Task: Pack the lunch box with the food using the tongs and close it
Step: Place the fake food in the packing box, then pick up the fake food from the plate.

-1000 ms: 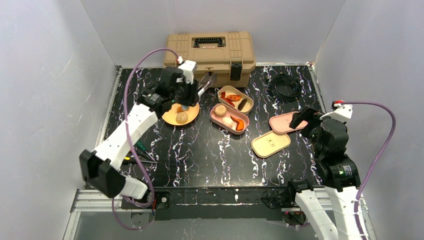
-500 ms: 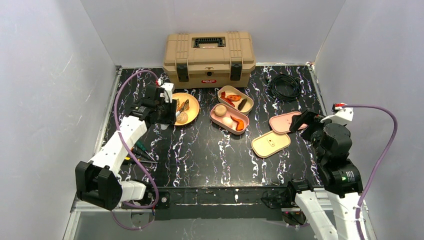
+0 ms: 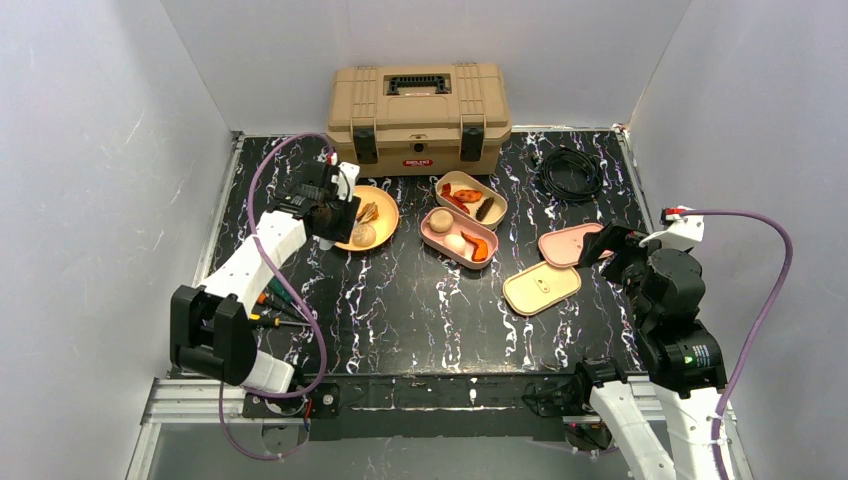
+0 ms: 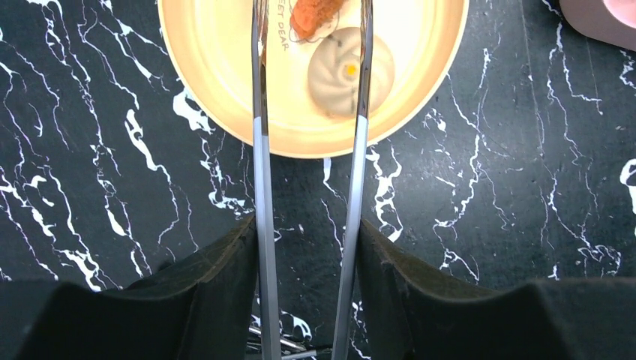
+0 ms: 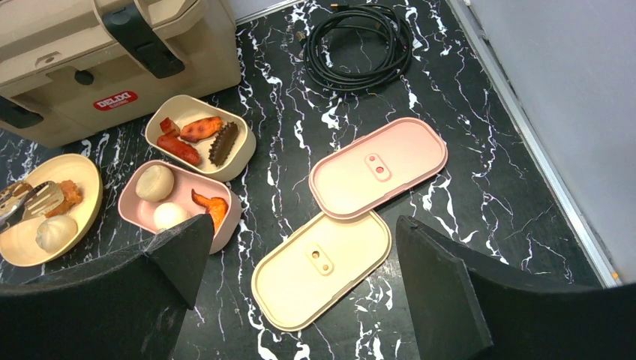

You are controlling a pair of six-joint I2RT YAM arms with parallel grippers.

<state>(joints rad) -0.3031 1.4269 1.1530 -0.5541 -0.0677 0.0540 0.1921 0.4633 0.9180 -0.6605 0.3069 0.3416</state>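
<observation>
My left gripper point(image 4: 306, 232) is shut on the metal tongs point(image 4: 259, 150), one arm against each finger. The tongs' spread tips reach over the yellow plate point(image 4: 225, 97), straddling a tan bun point(image 4: 341, 71) and an orange-red chunk point(image 4: 315, 15). The lunch box stands as two open trays. The pink tray point(image 5: 135, 214) holds a bun point(image 5: 155, 182), a white egg point(image 5: 169, 216) and an orange chunk point(image 5: 210, 204). The tan tray point(image 5: 244, 154) holds orange pieces point(image 5: 199, 129) and a dark brown piece point(image 5: 225, 142). My right gripper point(image 5: 300, 285) hangs open just right of the pink lid point(image 5: 379, 166).
A tan toolbox point(image 3: 418, 105) stands at the back, with a coiled black cable point(image 3: 570, 172) to its right. Screwdrivers point(image 3: 275, 300) lie near the left edge by the left arm. Grey walls close in both sides.
The left arm swung left and down from above the plate's far side, so the tongs now point right over the plate with wider arms. The right gripper barely shifted.
</observation>
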